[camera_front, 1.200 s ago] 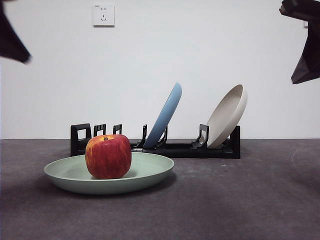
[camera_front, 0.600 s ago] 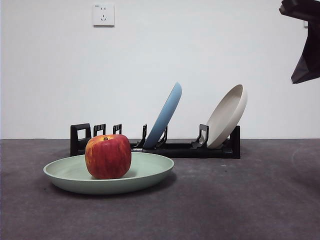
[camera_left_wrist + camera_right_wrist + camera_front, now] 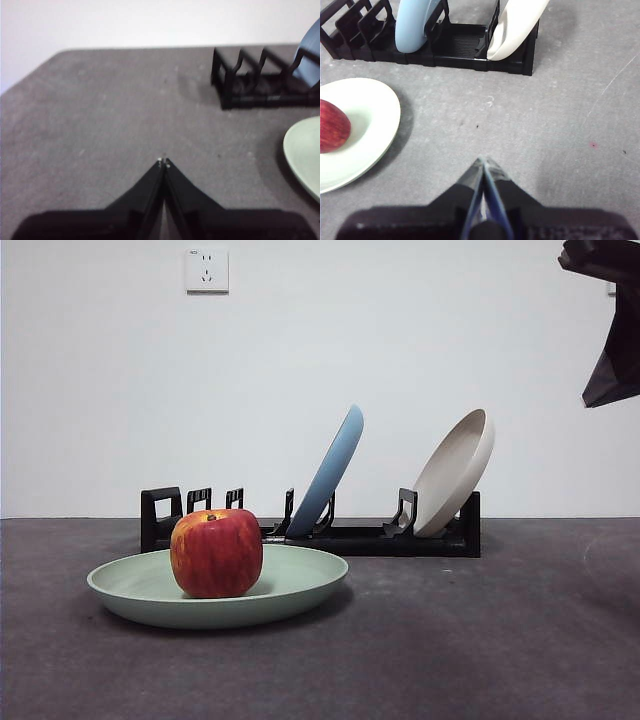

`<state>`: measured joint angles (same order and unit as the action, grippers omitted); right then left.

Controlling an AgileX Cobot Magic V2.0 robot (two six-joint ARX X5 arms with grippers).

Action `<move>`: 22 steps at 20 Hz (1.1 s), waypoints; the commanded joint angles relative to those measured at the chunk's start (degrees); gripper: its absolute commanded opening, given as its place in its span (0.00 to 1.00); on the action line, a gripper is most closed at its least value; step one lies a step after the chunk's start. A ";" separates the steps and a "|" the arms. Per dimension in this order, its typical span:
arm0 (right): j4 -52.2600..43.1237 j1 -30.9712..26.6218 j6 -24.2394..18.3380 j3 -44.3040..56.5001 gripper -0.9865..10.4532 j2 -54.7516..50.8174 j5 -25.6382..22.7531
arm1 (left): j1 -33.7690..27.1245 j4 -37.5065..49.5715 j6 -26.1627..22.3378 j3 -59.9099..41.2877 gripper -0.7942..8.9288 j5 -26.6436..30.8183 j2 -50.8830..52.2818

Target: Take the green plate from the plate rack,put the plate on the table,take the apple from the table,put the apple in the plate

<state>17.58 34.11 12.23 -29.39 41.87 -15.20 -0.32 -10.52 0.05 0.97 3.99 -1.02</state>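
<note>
The green plate point(image 3: 290, 585) lies flat on the table point(image 3: 480, 640) in front of the plate rack point(image 3: 360, 537), and the red apple point(image 3: 216, 553) sits in it at about its middle. In the right wrist view the plate point(image 3: 367, 125) and part of the apple point(image 3: 332, 132) show off to one side. My right gripper point(image 3: 484, 161) hangs shut and empty above bare table to the right of the plate. My left gripper point(image 3: 163, 162) is shut and empty over bare table left of the plate point(image 3: 302, 152); it is out of the front view.
A light blue plate point(image 3: 328, 470) and a cream-white dish point(image 3: 455, 472) lean in the rack's middle and right slots. The rack's left slots point(image 3: 190, 505) hold nothing. A black arm tip point(image 3: 610, 330) hangs at the top right corner. A wall with a socket point(image 3: 207, 270) stands behind.
The dark arm tip at the top left corner has withdrawn out of the front view. Plate, apple and rack have stayed put.
</note>
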 commanded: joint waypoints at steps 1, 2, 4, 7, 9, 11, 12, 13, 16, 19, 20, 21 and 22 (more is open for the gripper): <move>-0.35 0.02 0.37 0.31 0.09 -0.11 -0.17 | -0.98 -0.02 1.99 -0.76 0.08 -1.42 0.92; -0.35 0.02 0.37 0.31 0.09 -0.11 -0.17 | -0.96 0.02 2.08 -0.76 0.08 -1.73 0.90; -0.35 0.02 0.37 0.31 0.09 -0.09 -0.17 | -0.96 0.13 2.08 -0.76 0.08 -1.25 0.79; -0.35 0.02 0.35 0.31 0.09 -0.09 -0.15 | -0.96 0.15 2.08 -0.76 0.08 -1.27 0.79; -0.35 0.02 0.37 0.31 0.09 -0.09 -0.17 | -0.96 0.15 2.08 -0.76 0.08 -1.27 0.79; -0.35 0.02 0.37 0.31 0.09 -0.11 -0.15 | -0.96 0.15 2.08 -0.76 0.08 -1.27 0.79; -0.35 0.02 0.37 0.31 0.09 -0.11 -0.15 | -0.96 0.15 2.08 -0.76 0.08 -1.27 0.79; -0.35 0.02 0.37 0.31 0.09 -0.09 -0.15 | -0.96 0.15 2.08 -0.76 0.08 -1.27 0.79; -0.35 0.02 0.37 0.31 0.09 -0.09 -0.15 | -0.96 0.15 2.08 -0.76 0.08 -1.27 0.79; 0.70 0.02 0.35 0.31 0.09 -1.44 -0.13 | -0.96 0.15 2.08 -0.76 0.08 -1.27 0.79; 2.08 -0.35 0.35 0.31 0.09 -3.45 -0.92 | -0.96 0.15 2.08 -0.76 0.08 -1.27 0.79; 3.23 -0.72 0.31 0.31 0.09 -5.92 -1.33 | -0.96 0.15 2.08 -0.76 0.08 -1.27 0.79; 3.96 -1.38 -0.48 0.31 0.09 -8.48 -1.70 | -0.96 0.15 2.08 -0.76 0.08 -1.25 0.79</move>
<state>21.80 32.86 11.99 -29.39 33.85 -16.53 -1.10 -10.63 1.58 0.97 2.59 -0.27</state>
